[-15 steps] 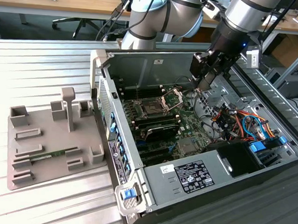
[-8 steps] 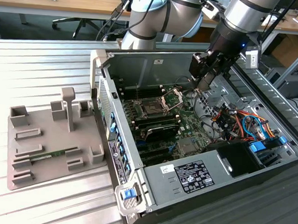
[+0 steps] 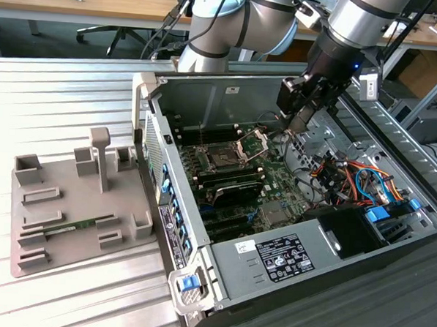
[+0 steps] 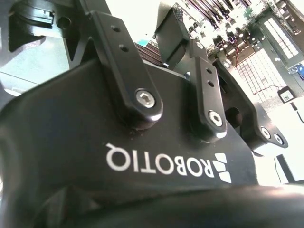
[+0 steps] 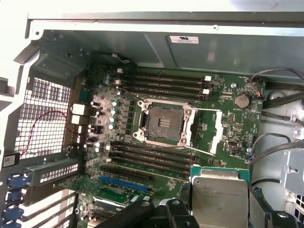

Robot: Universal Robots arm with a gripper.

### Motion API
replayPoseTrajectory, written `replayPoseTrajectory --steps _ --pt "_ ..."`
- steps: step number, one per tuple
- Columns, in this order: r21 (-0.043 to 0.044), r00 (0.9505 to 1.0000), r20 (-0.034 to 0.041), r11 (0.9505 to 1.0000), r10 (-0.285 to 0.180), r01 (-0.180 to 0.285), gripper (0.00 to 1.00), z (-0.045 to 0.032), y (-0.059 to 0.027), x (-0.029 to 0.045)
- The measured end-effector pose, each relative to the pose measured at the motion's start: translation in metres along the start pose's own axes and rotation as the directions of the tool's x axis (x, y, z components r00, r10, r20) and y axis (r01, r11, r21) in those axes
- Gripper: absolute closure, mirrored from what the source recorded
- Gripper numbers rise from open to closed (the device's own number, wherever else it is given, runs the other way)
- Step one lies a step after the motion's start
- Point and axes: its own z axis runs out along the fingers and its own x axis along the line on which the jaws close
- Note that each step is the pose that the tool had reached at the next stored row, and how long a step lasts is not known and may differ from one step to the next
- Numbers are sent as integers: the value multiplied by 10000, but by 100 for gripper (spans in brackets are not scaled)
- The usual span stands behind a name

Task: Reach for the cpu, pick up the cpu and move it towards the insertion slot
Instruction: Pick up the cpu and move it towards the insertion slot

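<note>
Silvery and square, the cpu [image 5: 220, 195] (dull metal lid, thin green-tan rim) sits clamped between the black gripper [image 3: 303, 118] fingers [image 5: 176, 216], closed on its edges. Beyond it on the green motherboard [image 5: 228, 118] lies the insertion slot [image 5: 162, 121] — dark, square, steel-framed, its frame hinged open — apart from the chip.

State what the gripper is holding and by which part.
The gripper holds the cpu, clamped by its two opposite side edges, with the chip between the fingers.
</note>
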Motion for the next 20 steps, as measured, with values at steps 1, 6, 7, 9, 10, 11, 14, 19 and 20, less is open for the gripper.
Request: replayPoseTrajectory --steps 1,6,7,9,10,11,14,19,20 --pt "0 10000 0 10000 0 0 45 1 2 2" --pt "1 10000 0 10000 0 0 45 5 13 17" --pt "1 10000 0 10000 0 0 45 5 15 22" --pt "1 10000 0 10000 0 0 45 7 22 35" --pt "1 10000 0 10000 0 0 45 8 27 47" --pt "1 10000 0 10000 -1 1 45 8 29 57" --pt "1 10000 0 10000 -1 1 45 11 35 83" --pt "0 10000 0 10000 -1 1 45 15 44 104" --pt "1 10000 0 10000 0 0 45 15 45 107"
